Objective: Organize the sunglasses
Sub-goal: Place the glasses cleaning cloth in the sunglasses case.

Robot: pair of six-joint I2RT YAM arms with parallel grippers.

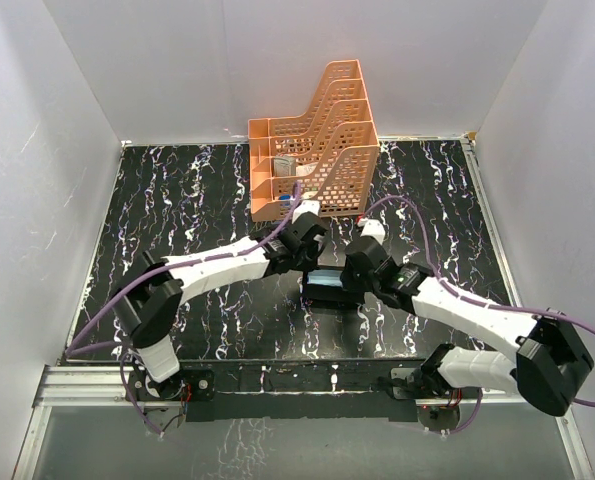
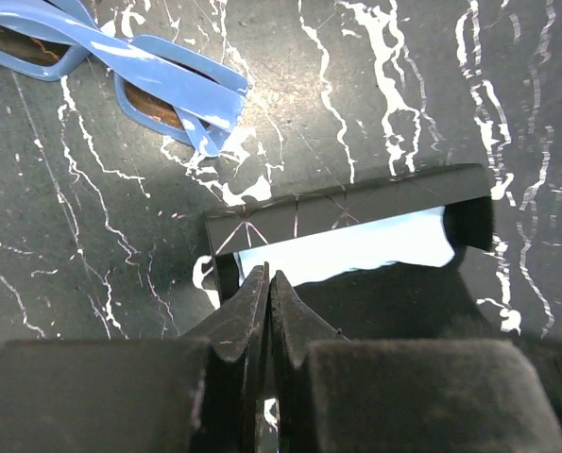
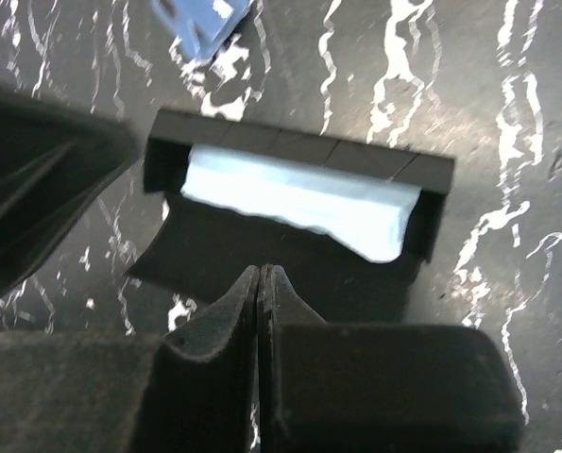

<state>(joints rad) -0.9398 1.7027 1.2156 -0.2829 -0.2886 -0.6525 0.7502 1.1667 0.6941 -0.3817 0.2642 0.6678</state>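
The sunglasses (image 2: pixel 120 66), a folded pair with a thin blue frame, lie on the table at the top left of the left wrist view; one blue tip shows in the right wrist view (image 3: pixel 200 24). In the top view they are hidden by the arms. The black case (image 2: pixel 356 203) lies open with the pale blue cloth (image 2: pixel 356 250) inside; both show in the right wrist view, case (image 3: pixel 299 146) and cloth (image 3: pixel 299 198). My left gripper (image 2: pixel 269 278) is shut, its tips over the case's back left corner. My right gripper (image 3: pixel 260 269) is shut over the case's black flap (image 3: pixel 224 241).
An orange tiered rack (image 1: pixel 317 140) stands at the back middle of the black marbled table (image 1: pixel 177 200). White walls close in three sides. Both arms meet over the case (image 1: pixel 327 288) at the table's middle.
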